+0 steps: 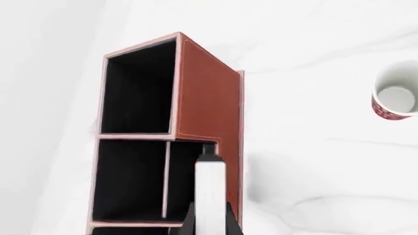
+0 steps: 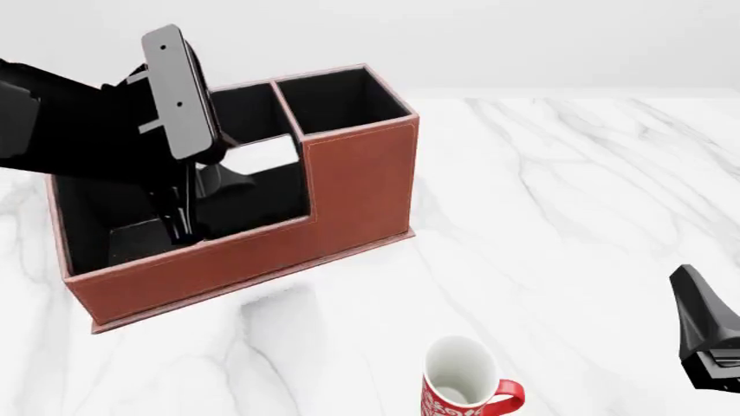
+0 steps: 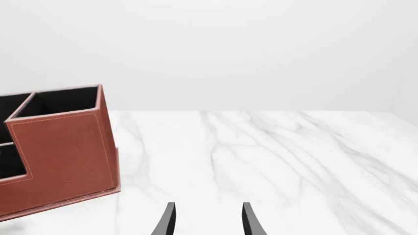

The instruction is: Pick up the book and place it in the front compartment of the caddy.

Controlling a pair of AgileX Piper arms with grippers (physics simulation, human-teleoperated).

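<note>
The caddy (image 2: 359,182) is reddish-brown with a black interior and stands at the left of the table; it also shows in the left wrist view (image 1: 207,93) and the right wrist view (image 3: 65,152). My left gripper (image 2: 214,178) reaches down over its low front part, shut on the book (image 2: 260,154). In the left wrist view the book's white page edge (image 1: 210,186) runs between the fingers of the left gripper (image 1: 210,218), over the narrow compartment behind the stepped front wall, its far end at the tall section's wall. How deep it sits I cannot tell. My right gripper (image 3: 209,223) is open and holds nothing, low at the right (image 2: 708,338).
A red-and-white mug (image 2: 463,381) stands upright near the table's front edge, in front of the caddy and to its right; it shows in the left wrist view too (image 1: 395,98). White marble table (image 2: 578,199) stretches to the right of the caddy.
</note>
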